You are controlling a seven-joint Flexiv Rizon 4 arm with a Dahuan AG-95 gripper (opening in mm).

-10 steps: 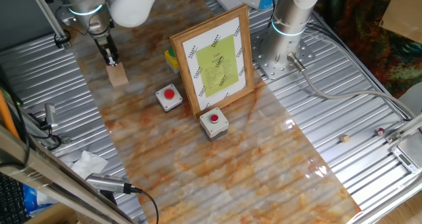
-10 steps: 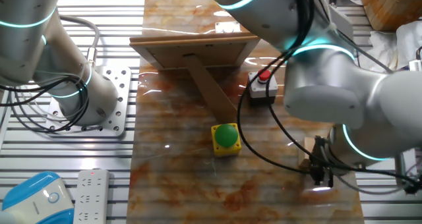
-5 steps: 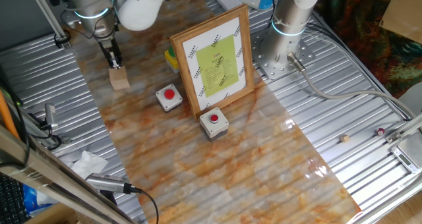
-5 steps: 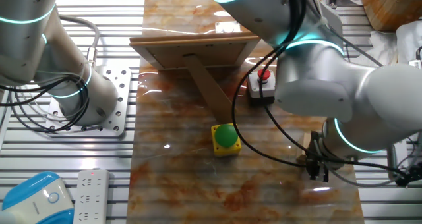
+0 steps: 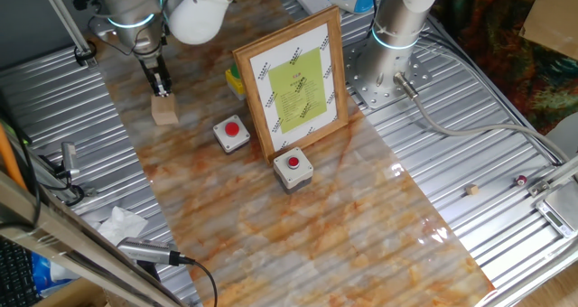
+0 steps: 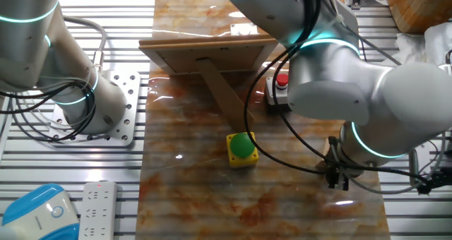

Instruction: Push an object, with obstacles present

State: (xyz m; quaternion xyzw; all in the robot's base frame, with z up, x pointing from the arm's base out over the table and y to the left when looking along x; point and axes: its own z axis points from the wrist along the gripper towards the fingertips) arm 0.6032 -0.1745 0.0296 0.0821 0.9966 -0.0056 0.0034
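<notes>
- near the far left edge of the marbled mat, the wooden cube sits flat, well apart from the other things.
- the gripper points straight down right behind the cube, its tip at the cube's top back edge; fingers look pressed together, grasping nothing.
- in the other fixed view the gripper shows as a dark tip under the big grey arm, which hides the cube.
- the wood-framed picture with its yellow-green sheet stands tilted back mid-mat.
- one grey box with red button lies just left of the frame; a second red-button box sits at the frame's front corner.
- behind the frame, a yellow box with green button rests by the prop leg.
</notes>
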